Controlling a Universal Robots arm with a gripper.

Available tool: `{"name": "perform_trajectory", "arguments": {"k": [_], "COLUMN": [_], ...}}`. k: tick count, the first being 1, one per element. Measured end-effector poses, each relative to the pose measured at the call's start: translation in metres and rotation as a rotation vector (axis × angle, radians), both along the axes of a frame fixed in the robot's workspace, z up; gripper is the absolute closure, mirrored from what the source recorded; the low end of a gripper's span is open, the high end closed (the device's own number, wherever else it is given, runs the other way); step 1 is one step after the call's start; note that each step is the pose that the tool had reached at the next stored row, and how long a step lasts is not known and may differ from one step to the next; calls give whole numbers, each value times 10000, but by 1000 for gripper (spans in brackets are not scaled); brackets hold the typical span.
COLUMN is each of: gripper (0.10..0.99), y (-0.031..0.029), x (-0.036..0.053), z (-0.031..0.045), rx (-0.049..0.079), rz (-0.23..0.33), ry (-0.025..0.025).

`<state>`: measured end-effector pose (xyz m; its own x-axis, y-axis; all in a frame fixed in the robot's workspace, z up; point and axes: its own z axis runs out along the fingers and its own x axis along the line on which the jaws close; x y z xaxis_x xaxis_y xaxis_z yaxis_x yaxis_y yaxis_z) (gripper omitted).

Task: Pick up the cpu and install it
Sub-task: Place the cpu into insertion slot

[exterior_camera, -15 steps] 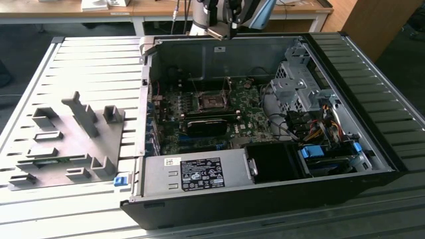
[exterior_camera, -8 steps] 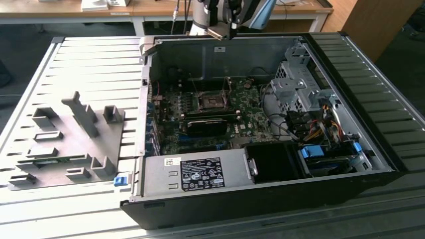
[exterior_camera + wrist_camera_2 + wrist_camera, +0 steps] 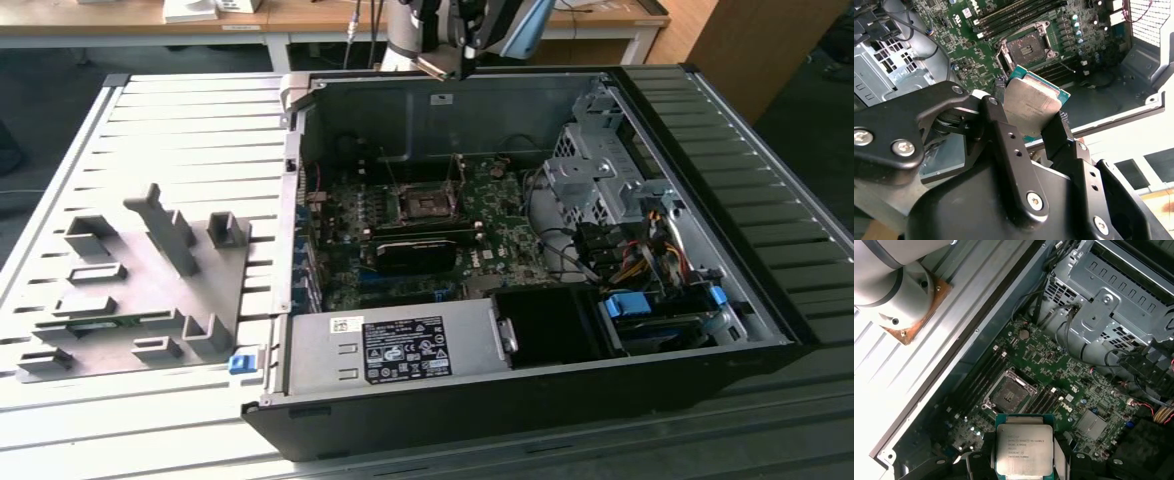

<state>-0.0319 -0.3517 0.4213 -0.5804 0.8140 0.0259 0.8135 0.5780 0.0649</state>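
Observation:
The cpu (image 3: 1035,106), a flat square chip with a shiny silver-grey top and a green rim, sits tilted between the two black fingers of my gripper (image 3: 1030,102), which is shut on it. The first wrist view shows the cpu (image 3: 1024,449) from above, held in the gripper (image 3: 1024,441) over the motherboard. The dark metal-framed socket (image 3: 1008,395) lies open and bare below, a short way from the chip; its frame (image 3: 1029,49) also shows in the second wrist view. In the exterior view the arm (image 3: 454,40) hangs above the case's back wall, well above the socket (image 3: 430,205).
The open computer case (image 3: 534,390) lies on a slatted table. A metal drive cage (image 3: 601,175) and cable bundles (image 3: 641,250) fill the exterior view's right. A power supply (image 3: 400,350) sits in front. A grey fixture with blocks (image 3: 134,290) lies at the exterior view's left.

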Motion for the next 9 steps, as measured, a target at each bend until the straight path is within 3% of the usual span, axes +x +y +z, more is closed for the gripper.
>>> {"name": "perform_trajectory", "arguments": {"k": [9], "gripper": [541], "y": [0], "x": [0], "z": [-2], "rx": [1], "rz": [-406], "ry": [0]}}
